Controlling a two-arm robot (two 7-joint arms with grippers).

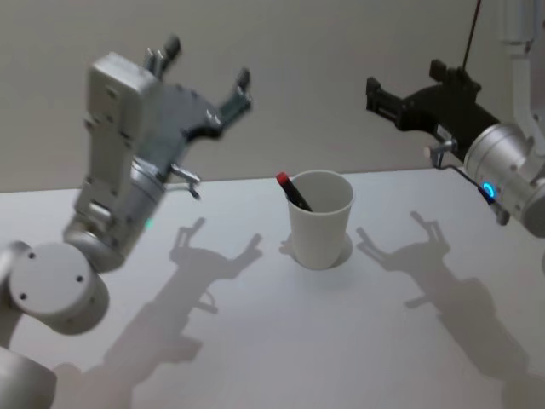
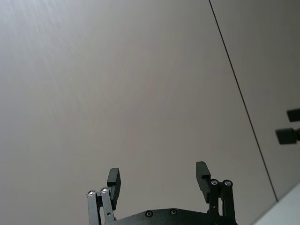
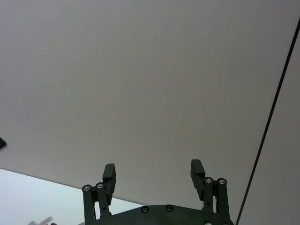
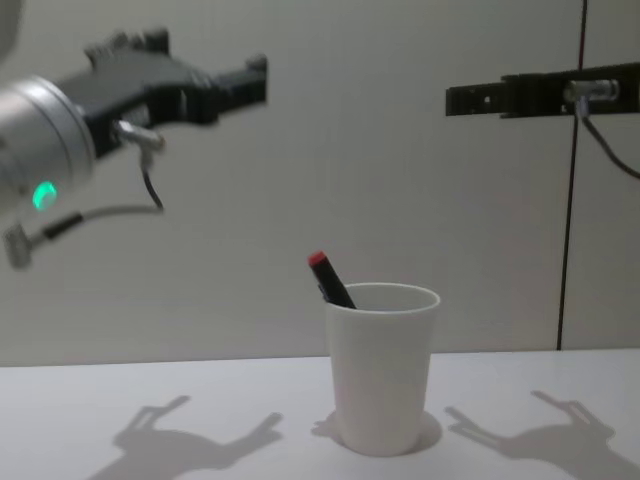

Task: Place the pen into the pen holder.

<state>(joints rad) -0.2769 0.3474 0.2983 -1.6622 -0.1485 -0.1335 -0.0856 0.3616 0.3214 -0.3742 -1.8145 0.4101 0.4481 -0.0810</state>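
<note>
- White and bare, the desk (image 1: 255,341) carries the things and shows the grey shadows of both arms on its surface.
- The left tool (image 1: 209,85) hangs high above the desk, on the left side and well apart from the cup. Its two black fingers (image 2: 114,183) stand wide apart, with nothing between them. In the chest view it (image 4: 245,85) is at the upper left, pointing toward the middle.
- The right tool (image 1: 375,95) also hangs high, on the right side, well apart from the cup. In the right wrist view its fingers (image 3: 197,172) are spread apart and hold nothing. In the chest view it (image 4: 470,100) reaches in from the upper right.
- The pen holder (image 4: 380,365), a white paper cup with a rolled rim, stands upright near the middle of the desk, between the two arms and lower than both.
- The pen (image 4: 328,277) is inside the pen holder. It is black with a red end, it leans against the rim on the left side, and its red end sticks out above the rim.
</note>
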